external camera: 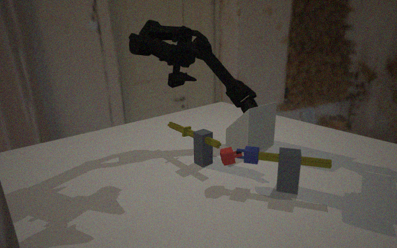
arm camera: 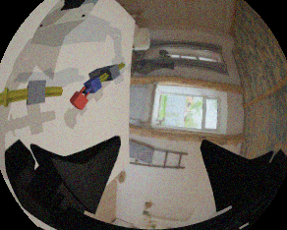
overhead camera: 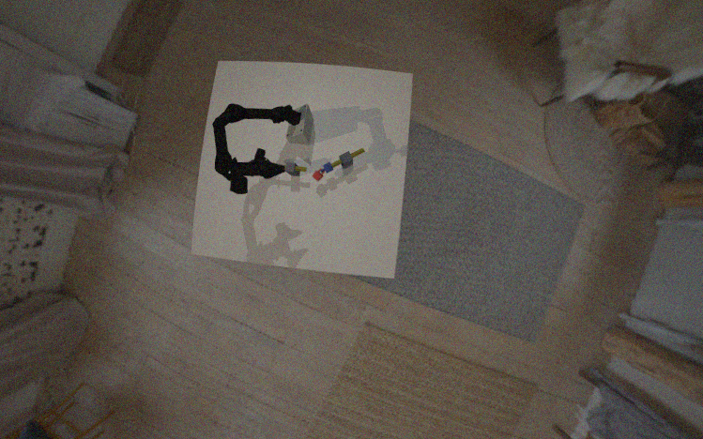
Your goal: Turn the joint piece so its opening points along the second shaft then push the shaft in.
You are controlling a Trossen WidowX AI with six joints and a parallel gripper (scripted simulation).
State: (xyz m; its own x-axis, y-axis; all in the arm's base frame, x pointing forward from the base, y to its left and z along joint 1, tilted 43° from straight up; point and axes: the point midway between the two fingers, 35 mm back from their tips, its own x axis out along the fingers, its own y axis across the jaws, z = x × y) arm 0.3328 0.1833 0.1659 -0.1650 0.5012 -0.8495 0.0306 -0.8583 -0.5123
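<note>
The end effector (external camera: 179,79) is held high above the worktop (external camera: 131,200) with its fingers spread wide and nothing between them, so the red joint piece (external camera: 228,155), which hangs between the two grey blocks at the end of the fixed shaft (external camera: 285,158), should be approached slowly from above and gripped on two flat opposite faces. The joint piece is a small matte cube hinged to a blue square yoke (external camera: 250,154), while the second shaft (external camera: 190,133) is a thin yellow bar in its block (external camera: 202,147). From this far view the opening seems to be turned a little away from that bar.

Top: high overhead, far, looking down. Exterior: near, low, oblique across table (external camera: 162,215). Wrist: fisheye, past fingers. All share table.
</note>
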